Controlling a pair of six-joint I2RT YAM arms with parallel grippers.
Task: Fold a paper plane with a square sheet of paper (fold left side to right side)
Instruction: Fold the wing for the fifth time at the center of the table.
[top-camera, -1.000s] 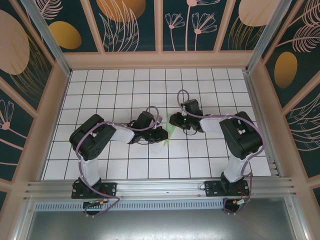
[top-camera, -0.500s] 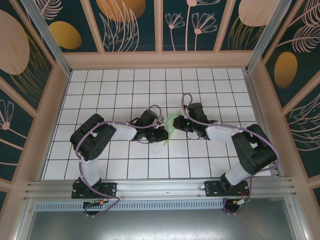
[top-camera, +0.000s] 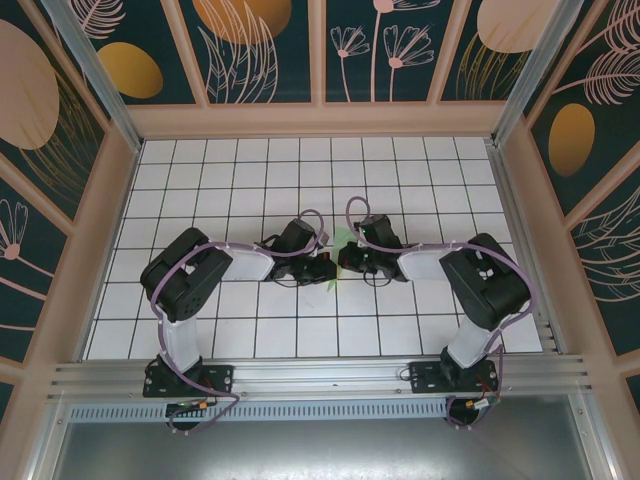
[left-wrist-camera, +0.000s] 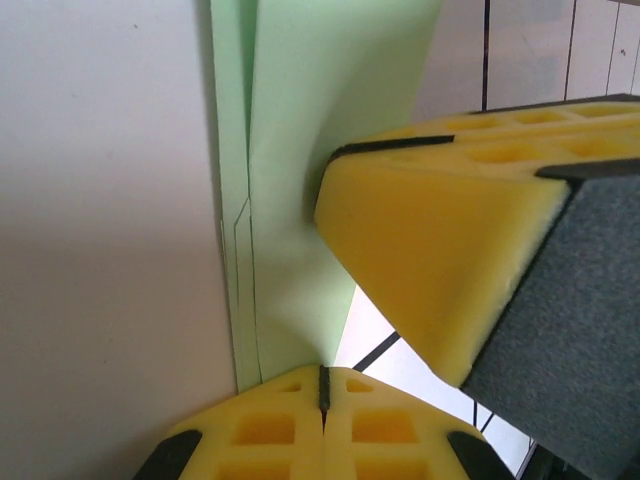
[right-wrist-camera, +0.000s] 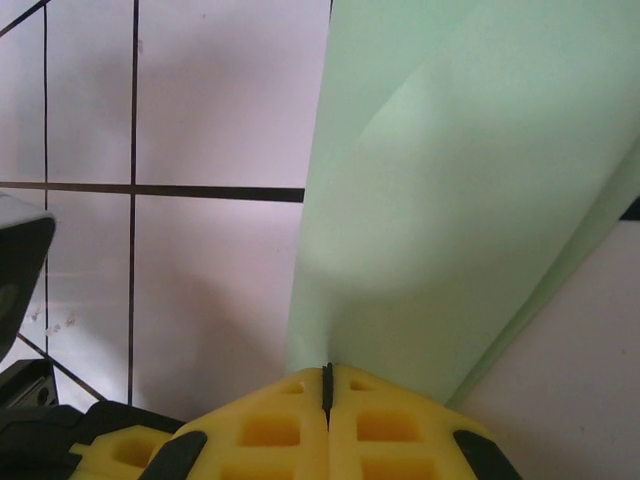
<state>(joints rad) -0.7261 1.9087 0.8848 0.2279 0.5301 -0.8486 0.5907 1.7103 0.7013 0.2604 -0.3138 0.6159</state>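
Since a second ago the right arm has drawn in toward the left one. The left end effector (top-camera: 325, 270) is clamped on the light green paper plane (top-camera: 342, 240), which is pinched at mid-bench (top-camera: 200, 180). Just beside it, the right end effector (top-camera: 347, 262) is also closed on the paper.

The table (top-camera: 200, 170) has a white tiled top ruled with thin dark grid lines. A pale wooden frame (top-camera: 320, 120) closes it in on three sides, and a metal rail (top-camera: 320, 375) runs along its near edge. Near the middle, the light green paper plane (top-camera: 343, 239) sits over the tiles as a narrow folded strip; whether it rests on them cannot be told.
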